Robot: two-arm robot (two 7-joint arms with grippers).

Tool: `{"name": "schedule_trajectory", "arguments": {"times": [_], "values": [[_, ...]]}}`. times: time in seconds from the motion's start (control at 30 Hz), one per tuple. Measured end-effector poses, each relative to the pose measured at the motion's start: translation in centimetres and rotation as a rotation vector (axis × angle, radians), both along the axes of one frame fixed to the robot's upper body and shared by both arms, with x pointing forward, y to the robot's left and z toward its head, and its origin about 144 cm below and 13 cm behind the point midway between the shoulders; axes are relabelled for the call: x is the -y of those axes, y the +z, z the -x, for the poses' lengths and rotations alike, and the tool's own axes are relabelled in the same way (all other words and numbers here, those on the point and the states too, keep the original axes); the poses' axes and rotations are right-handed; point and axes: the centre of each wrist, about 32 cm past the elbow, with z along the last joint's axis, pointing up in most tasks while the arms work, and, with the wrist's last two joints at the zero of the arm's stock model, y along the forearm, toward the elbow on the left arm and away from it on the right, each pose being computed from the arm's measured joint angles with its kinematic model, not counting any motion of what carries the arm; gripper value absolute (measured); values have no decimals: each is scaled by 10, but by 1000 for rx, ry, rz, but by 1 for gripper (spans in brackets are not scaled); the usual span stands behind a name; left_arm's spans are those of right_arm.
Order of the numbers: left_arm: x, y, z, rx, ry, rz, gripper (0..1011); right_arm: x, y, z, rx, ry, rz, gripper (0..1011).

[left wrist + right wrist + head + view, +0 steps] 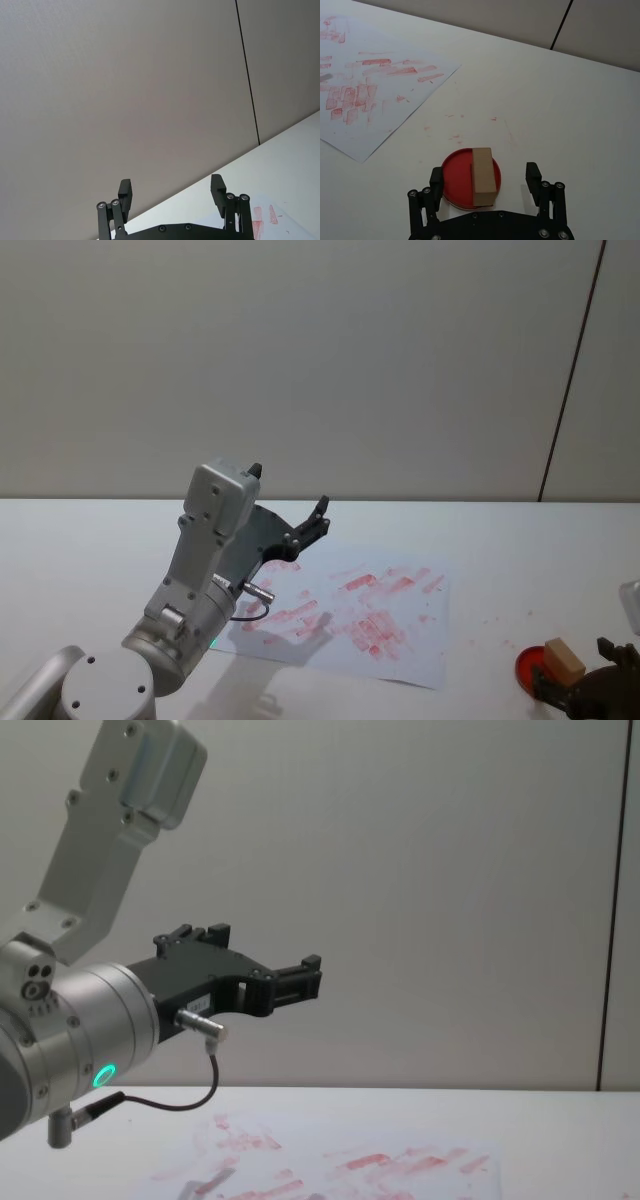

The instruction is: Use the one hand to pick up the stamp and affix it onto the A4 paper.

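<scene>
Right wrist view: the stamp stands on a round red ink pad on the white tabletop; it sits between the two black fingers of the right claw, nearer the one beside the pad's red face than the other; the jaws are spread wide, with a gap showing on each side of the block, so the claw is released and grips nothing; the A4 paper lies well apart from the pad, its nearest corner pointing toward it, its surface covered with red-pink smeared prints; a few faint red specks mark the bare tabletop between sheet and pad.

In the head view the stamp and the red pad sit at the lower right, with the right claw around them at the frame's edge; the A4 paper lies in the middle of the tabletop, to the left of the pad; the left claw is raised above the sheet's left part, casting a shadow on it.

The chest view shows the left claw held high in the air, pointing forward toward the grey wall, clear of the A4 paper below; in the left wrist view its fingers stand wide apart with nothing between them, so it too is released.
</scene>
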Motion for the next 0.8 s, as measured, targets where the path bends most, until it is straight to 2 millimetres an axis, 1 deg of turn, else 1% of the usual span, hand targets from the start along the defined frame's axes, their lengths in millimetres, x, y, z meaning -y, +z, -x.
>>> {"name": "schedule_trajectory", "arguments": {"times": [0.03,0.57,0.8], "values": [[0,0,0,0,0,0,1003,0,0,0,0,0,0,1001],[0,0,0,0,0,0,1003,0,0,-1,5,1,0,1001],[0,0,0,0,0,0,1002,-2,1,-6,53,11,-24,1001]]}}
